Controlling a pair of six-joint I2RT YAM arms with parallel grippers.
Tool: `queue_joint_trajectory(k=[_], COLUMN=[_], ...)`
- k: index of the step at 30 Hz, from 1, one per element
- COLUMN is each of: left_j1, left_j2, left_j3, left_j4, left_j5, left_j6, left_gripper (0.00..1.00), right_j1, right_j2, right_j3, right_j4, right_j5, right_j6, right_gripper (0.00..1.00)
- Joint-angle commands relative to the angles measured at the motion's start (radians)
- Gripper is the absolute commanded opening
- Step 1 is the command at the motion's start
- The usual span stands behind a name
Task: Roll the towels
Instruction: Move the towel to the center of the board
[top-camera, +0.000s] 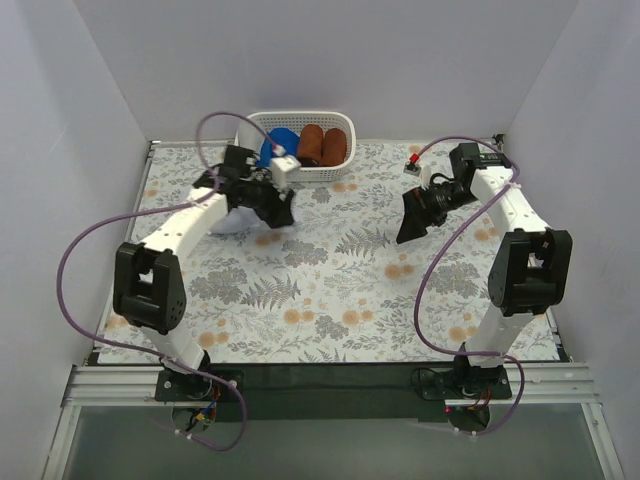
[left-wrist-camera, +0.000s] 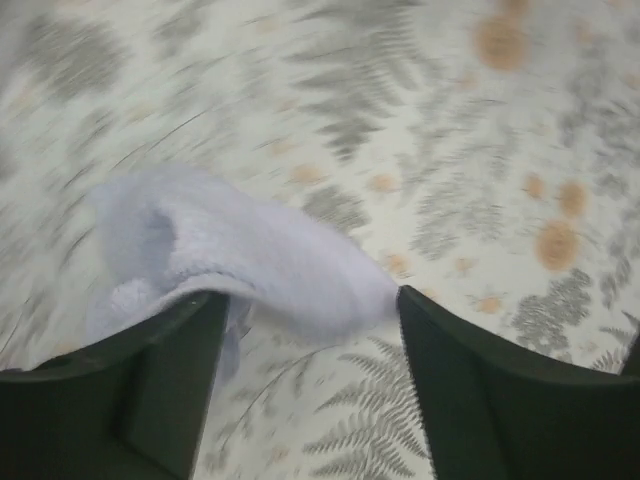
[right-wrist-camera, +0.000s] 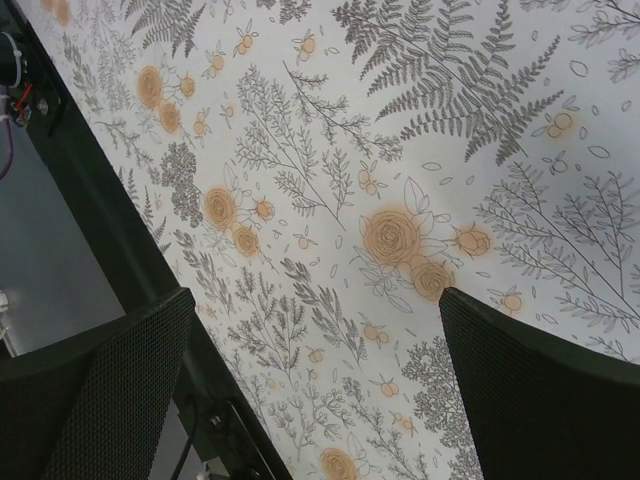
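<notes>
A pale blue-lavender towel (top-camera: 233, 220) lies bunched on the floral table near the back left, partly under my left arm. In the left wrist view it is a crumpled heap (left-wrist-camera: 230, 255) just past the fingertips, touching the tip of the left finger (left-wrist-camera: 160, 370). My left gripper (top-camera: 277, 207) (left-wrist-camera: 310, 296) is open, with nothing clamped between its jaws. My right gripper (top-camera: 414, 216) (right-wrist-camera: 315, 295) is open and empty above bare tablecloth at the right.
A white basket (top-camera: 335, 172) stands at the back centre, holding a bright blue cloth cylinder (top-camera: 277, 141) and rust-brown cloth cylinders (top-camera: 322, 145). White walls enclose three sides of the table. The dark table edge (right-wrist-camera: 110, 215) shows in the right wrist view.
</notes>
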Motion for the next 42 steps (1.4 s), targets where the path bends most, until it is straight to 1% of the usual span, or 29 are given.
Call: queue_joint_trajectory(k=[1,2,4,5,7,8,9,11,12,13,14,16,17,19,20,21,24,27,28,30,32,33,34,36,37,39,40,41,42], left_j1=[-0.19,-0.209,-0.206,-0.198,-0.183,-0.171,-0.142,-0.105,-0.056,-0.027,0.042,0.111,0.172,0.238,0.3,0.329,0.407,0.438,0.44,0.441,0.441,0.44,0.44,0.435,0.434,0.423,0.415,0.4,0.389], left_j2=[0.012,0.021,0.064,0.081,0.093,0.087,0.076,0.044,0.035,0.03,0.023,0.024,0.029,0.068,0.088,0.133,0.196,0.265,0.294,0.317,0.342,0.348,0.352,0.374,0.383,0.409,0.418,0.426,0.437], left_j3=[-0.011,0.007,0.116,0.17,0.259,0.264,0.264,0.222,0.199,0.178,0.14,0.115,0.104,0.124,0.142,0.188,0.282,0.336,0.355,0.366,0.371,0.366,0.36,0.348,0.351,0.347,0.346,0.339,0.334], left_j4=[-0.01,-0.002,-0.029,-0.061,-0.123,-0.128,-0.128,-0.134,-0.141,-0.16,-0.172,-0.187,-0.192,-0.207,-0.22,-0.233,-0.273,-0.31,-0.321,-0.336,-0.349,-0.346,-0.329,-0.315,-0.313,-0.307,-0.31,-0.309,-0.306], left_j5=[0.117,0.121,0.152,0.169,0.196,0.201,0.201,0.165,0.154,0.144,0.147,0.131,0.085,0.036,0.037,0.063,0.066,0.065,0.062,0.072,0.103,0.108,0.109,0.111,0.112,0.126,0.131,0.132,0.134], left_j6=[0.012,0.007,0.002,0.039,0.058,0.058,0.058,0.067,0.078,0.099,0.111,0.143,0.156,0.203,0.219,0.234,0.254,0.268,0.268,0.277,0.279,0.269,0.262,0.253,0.245,0.231,0.23,0.229,0.229], left_gripper=[0.68,0.86,0.9,0.9,0.89,0.88,0.84,0.78,0.74,0.68,0.64,0.6,0.6,0.6,0.61,0.61,0.62,0.65,0.67,0.72,0.73,0.73,0.71,0.69,0.66,0.63,0.61,0.6,0.6], right_j1=[-0.04,-0.057,-0.065,-0.068,-0.068,-0.067,-0.065,-0.051,-0.042,-0.031,-0.002,0.031,0.068,0.108,0.146,0.166,0.248,0.318,0.335,0.384,0.42,0.427,0.434,0.438,0.438,0.438,0.438,0.438,0.438], right_j2=[-0.028,-0.031,-0.042,-0.057,-0.067,-0.068,-0.065,-0.05,-0.045,-0.041,-0.029,-0.018,-0.006,0.016,0.043,0.062,0.128,0.177,0.185,0.205,0.22,0.225,0.229,0.232,0.232,0.222,0.217,0.206,0.202], right_j3=[0.002,0.003,-0.006,-0.012,-0.037,-0.041,-0.044,-0.053,-0.053,-0.055,-0.055,-0.054,-0.05,-0.043,-0.025,-0.017,0.018,0.025,0.02,0.014,-0.007,-0.011,-0.018,-0.026,-0.032,-0.044,-0.052,-0.064,-0.067], right_j4=[-0.017,-0.017,-0.02,-0.018,-0.015,-0.012,-0.009,0.014,0.029,0.046,0.083,0.129,0.175,0.216,0.247,0.259,0.298,0.344,0.358,0.399,0.437,0.444,0.448,0.454,0.456,0.453,0.451,0.453,0.451], right_j5=[0.007,0.014,0.045,0.056,0.065,0.064,0.059,0.057,0.06,0.073,0.082,0.12,0.134,0.182,0.194,0.224,0.284,0.367,0.419,0.47,0.547,0.583,0.594,0.611,0.614,0.613,0.611,0.608,0.605], right_j6=[0.012,0.015,0.009,0.005,-0.009,-0.009,-0.009,0.009,0.023,0.038,0.07,0.107,0.121,0.153,0.161,0.173,0.176,0.17,0.173,0.173,0.176,0.178,0.181,0.184,0.184,0.178,0.176,0.173,0.17], right_gripper=[0.97,0.97,0.97,0.97,0.96,0.95,0.93,0.87,0.84,0.79,0.77,0.72,0.72,0.71,0.7,0.69,0.68,0.71,0.73,0.73,0.7,0.66,0.56,0.44,0.29,0.16,0.06,0.01,0.01])
